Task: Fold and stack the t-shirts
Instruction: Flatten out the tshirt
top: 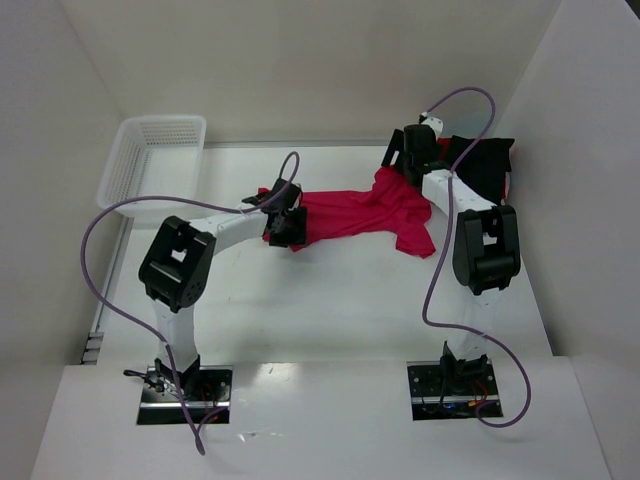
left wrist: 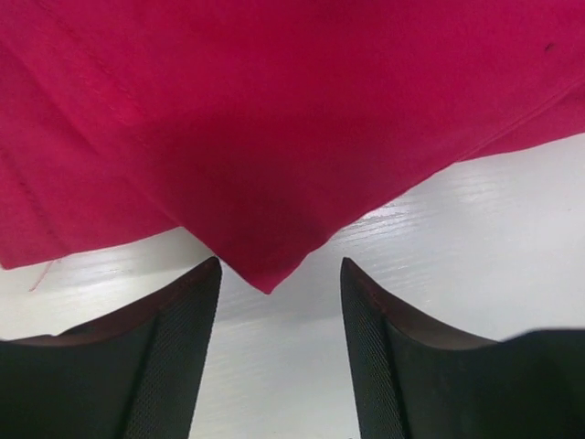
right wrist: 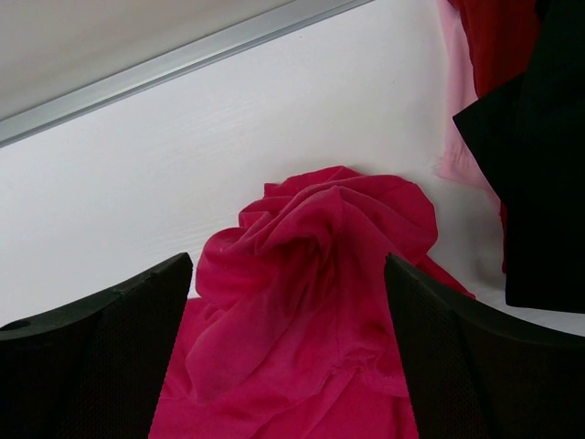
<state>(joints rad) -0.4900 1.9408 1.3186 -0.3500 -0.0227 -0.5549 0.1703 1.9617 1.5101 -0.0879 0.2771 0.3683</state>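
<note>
Lying between left end effector (left wrist: 281,263) and right end effector (right wrist: 288,258), crimson t-shirt (top: 350,212); both released.

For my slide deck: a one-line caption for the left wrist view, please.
Open left hand at a corner of the red shirt on the white table.

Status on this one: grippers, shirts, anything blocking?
Left gripper open, red shirt corner at its jaws. Right gripper open over its bunched far end. Black shirt heaped far right. Basket far left, apart.
</note>
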